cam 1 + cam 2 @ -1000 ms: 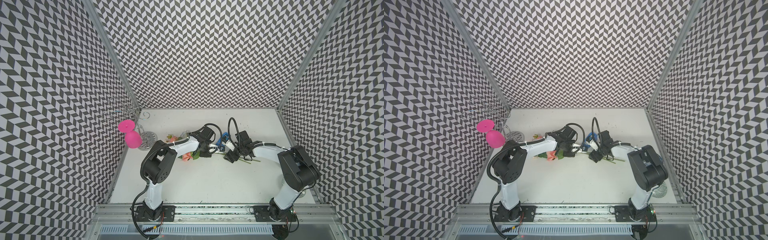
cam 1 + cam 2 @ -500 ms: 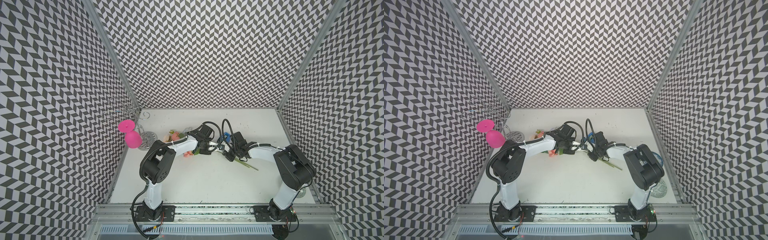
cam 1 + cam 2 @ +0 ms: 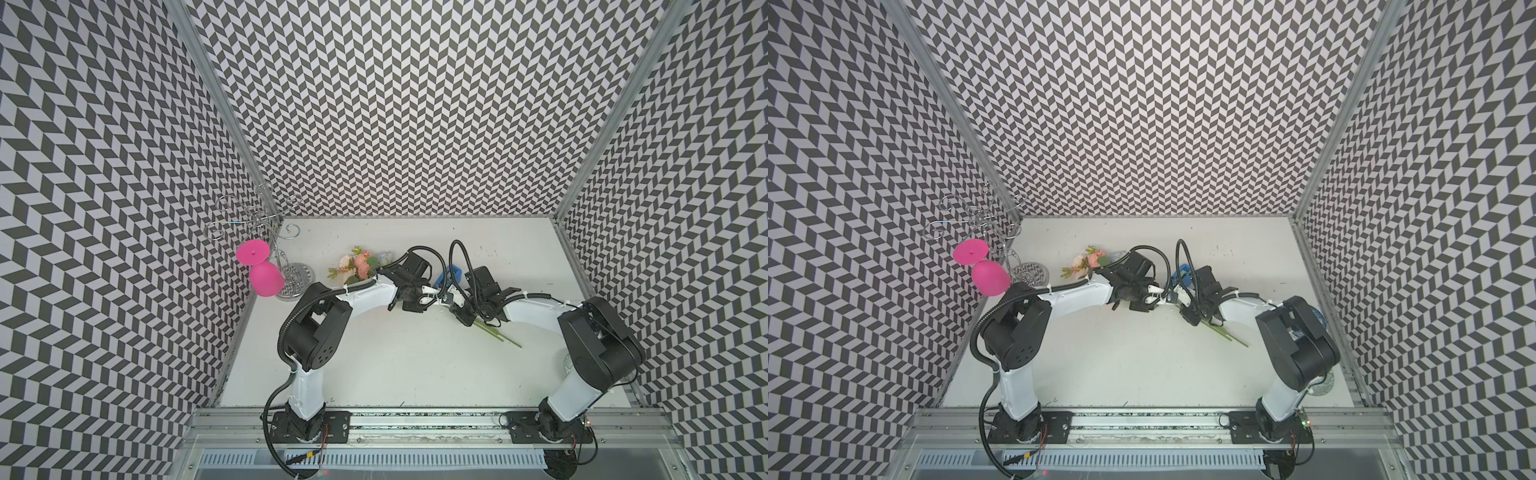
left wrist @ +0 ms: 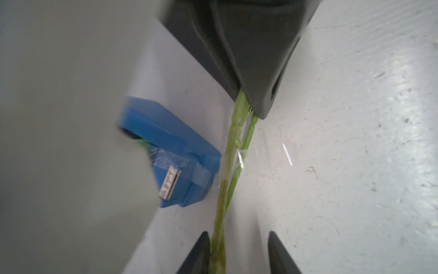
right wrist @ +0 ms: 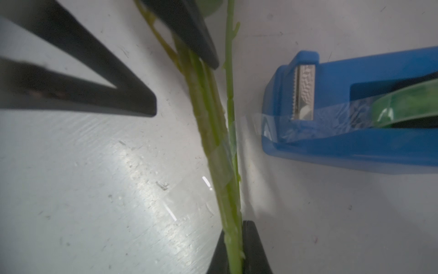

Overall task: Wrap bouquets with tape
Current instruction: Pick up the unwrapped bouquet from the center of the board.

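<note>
No text, label, brand, number or sign can be read anywhere; the tape dispenser's blue shell shows no legible print.

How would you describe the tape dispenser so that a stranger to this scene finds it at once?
Look at the white table, near its middle, where the rose stems lie. Right beside them, toward the back wall, stands the tape dispenser. It alone is bright blue, with a toothed metal cutter and clear tape reaching the stems.

1. 2 grippers: L gripper, R gripper.
2. 1 bouquet, stems running btwn both.
3. 1 tape dispenser, just beside them.
4. 1 pink goblet, 1 wire rack, well away.
</note>
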You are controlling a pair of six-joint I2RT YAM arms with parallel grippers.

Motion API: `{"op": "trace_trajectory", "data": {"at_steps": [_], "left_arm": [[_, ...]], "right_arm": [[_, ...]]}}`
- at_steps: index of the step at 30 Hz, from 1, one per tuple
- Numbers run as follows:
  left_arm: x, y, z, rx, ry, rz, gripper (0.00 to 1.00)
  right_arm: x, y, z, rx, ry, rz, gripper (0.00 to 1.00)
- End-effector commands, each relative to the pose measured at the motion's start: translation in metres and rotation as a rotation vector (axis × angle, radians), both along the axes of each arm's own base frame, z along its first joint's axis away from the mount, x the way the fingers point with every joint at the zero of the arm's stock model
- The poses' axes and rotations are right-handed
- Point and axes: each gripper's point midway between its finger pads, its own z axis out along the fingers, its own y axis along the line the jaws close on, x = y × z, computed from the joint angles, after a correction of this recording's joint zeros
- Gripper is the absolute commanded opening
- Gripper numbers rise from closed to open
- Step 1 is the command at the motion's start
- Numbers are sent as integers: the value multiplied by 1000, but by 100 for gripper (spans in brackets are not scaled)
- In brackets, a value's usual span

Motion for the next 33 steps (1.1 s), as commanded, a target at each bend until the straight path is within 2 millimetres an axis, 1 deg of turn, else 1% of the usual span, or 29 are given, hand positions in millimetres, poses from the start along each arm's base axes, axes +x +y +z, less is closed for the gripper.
{"op": "trace_trajectory", "data": {"at_steps": [1, 4, 6, 7, 8, 10, 13, 17, 19, 20, 21, 23, 24, 26, 27, 29, 32, 33], "left_arm": [[23, 16, -5, -6, -29, 158, 52], [28, 14, 5, -75, -53, 211, 59], [29, 11, 16, -114, -75, 225, 70], [31, 10, 19, -124, -80, 232, 94], [33, 10, 23, -136, -88, 245, 99], [39, 13, 31, -163, -92, 285, 99], [47, 19, 55, -261, -87, 367, 99], [47, 32, 94, -439, -74, 476, 99], [50, 42, 115, -557, -54, 616, 99], [47, 43, 127, -626, -8, 655, 99], [40, 41, 139, -694, 26, 649, 99], [28, 37, 158, -790, 57, 641, 99], [25, 37, 163, -823, 92, 665, 99], [18, 41, 171, -914, 205, 763, 99], [15, 45, 170, -964, 270, 827, 99], [-4, 46, 169, -1108, 475, 905, 99], [-30, 53, 158, -1291, 794, 1047, 99], [-38, 53, 155, -1334, 858, 1080, 99]], "right_arm": [[1, 16, 17, 67, -54, 60, 0], [0, 16, 16, 68, -55, 60, 0], [1, 17, 16, 65, -58, 60, 0], [2, 16, 16, 63, -60, 58, 0], [2, 16, 17, 63, -61, 58, 0], [2, 16, 18, 66, -64, 59, 0], [0, 16, 14, 64, -54, 58, 0], [0, 16, 13, 62, -51, 56, 0], [-1, 17, 13, 62, -48, 59, 0], [-1, 17, 11, 61, -44, 58, 0], [-1, 17, 10, 61, -42, 58, 0], [-2, 16, 7, 55, -33, 58, 0], [-2, 16, 6, 53, -30, 56, 0], [-1, 17, 10, 61, -40, 56, 0], [-1, 18, 13, 71, -45, 57, 0], [0, 20, 17, 82, -51, 58, 0], [1, 20, 18, 83, -50, 58, 0], [0, 21, 17, 83, -46, 57, 0]]}}
